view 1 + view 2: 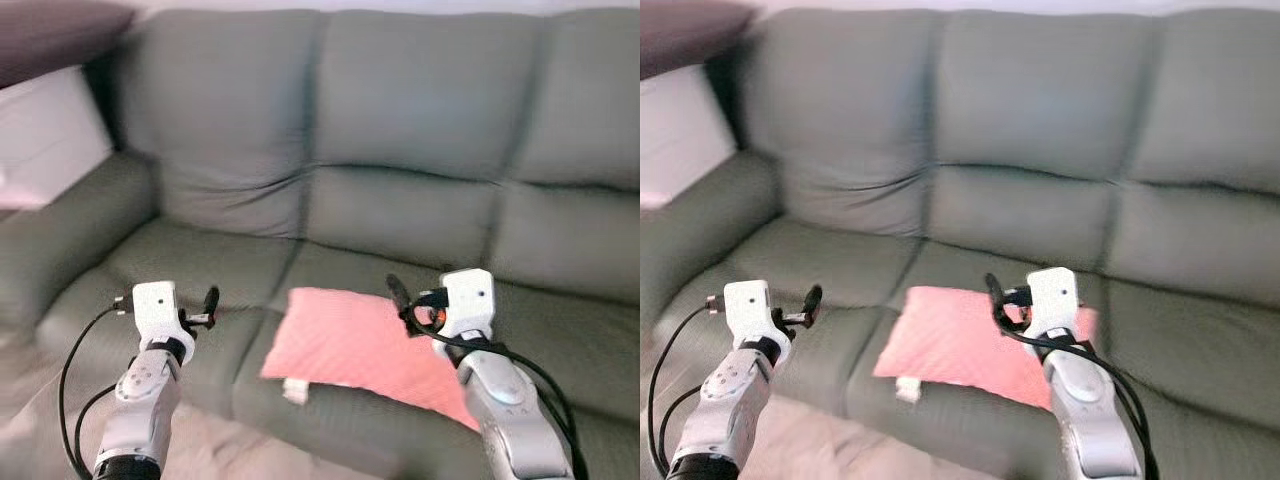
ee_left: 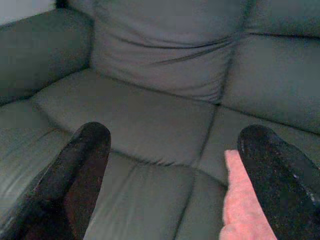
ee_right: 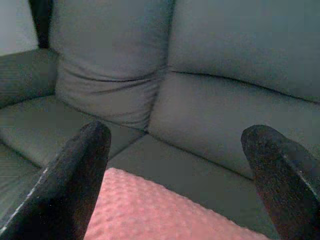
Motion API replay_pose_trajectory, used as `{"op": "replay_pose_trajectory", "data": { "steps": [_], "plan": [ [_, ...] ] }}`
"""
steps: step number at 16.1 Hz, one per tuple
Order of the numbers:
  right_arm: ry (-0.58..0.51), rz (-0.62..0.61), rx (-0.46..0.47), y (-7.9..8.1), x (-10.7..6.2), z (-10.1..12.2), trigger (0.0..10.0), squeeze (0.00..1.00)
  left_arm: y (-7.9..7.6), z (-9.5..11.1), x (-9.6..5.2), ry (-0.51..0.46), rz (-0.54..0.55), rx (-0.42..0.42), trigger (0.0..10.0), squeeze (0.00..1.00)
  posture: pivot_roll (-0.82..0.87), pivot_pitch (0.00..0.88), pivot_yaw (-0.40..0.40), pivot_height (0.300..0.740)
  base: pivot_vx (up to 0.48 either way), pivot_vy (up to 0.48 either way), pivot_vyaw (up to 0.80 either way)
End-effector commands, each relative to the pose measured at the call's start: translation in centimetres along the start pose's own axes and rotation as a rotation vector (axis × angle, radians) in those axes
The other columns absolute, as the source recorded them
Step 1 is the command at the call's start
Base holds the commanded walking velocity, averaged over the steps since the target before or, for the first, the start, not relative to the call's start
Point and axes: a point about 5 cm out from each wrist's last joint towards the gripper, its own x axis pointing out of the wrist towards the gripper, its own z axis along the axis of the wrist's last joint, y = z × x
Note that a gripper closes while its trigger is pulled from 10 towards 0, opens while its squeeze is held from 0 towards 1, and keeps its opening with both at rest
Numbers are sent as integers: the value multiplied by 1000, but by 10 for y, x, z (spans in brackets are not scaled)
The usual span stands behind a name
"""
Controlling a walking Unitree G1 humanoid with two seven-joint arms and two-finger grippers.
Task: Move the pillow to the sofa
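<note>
Pink pillow flat on the sofa seat, on the middle cushion, just right of the seam with the left one, its near edge close to the seat's front edge, a small white tag hanging over that edge. Plenty of bare seat behind the pillow up to the backrest, and more to its left toward the armrest. Right seat cushion bare as well.

Left gripper raised over the left seat cushion, just left of the pillow and apart from it, fingers spread wide, nothing between them. From the left wrist, a strip of the pillow's pink edge beside one finger, open grey seat ahead.

Right gripper raised above the pillow's right part, fingers also wide apart and holding nothing. From the right wrist, dimpled pink fabric under the fingers, then open seat and backrest beyond.

White object and a dark surface past the armrest at far left, somewhat blurred.
</note>
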Motion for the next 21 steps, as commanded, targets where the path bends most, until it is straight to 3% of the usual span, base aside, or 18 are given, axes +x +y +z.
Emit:
{"op": "replay_pose_trajectory", "data": {
  "steps": [1,5,8,21],
  "plan": [
    [-13,8,-5,3,0,5,10000,0,2,4,0,-4,-10,9,10000,0,-233,49,88,740,0,0,800],
    [-6,4,-11,0,-1,4,10000,0,-9,4,0,14,-62,-18,10000,0,-239,48,87,740,0,0,800],
    [-5,6,-12,0,0,4,10000,0,-7,4,1,9,-52,13,10000,0,-238,44,88,740,0,0,800],
    [2,17,-14,3,1,3,10000,0,-9,-1,-1,44,-72,-11,10000,0,-238,54,86,740,0,0,741]
  ]
}}
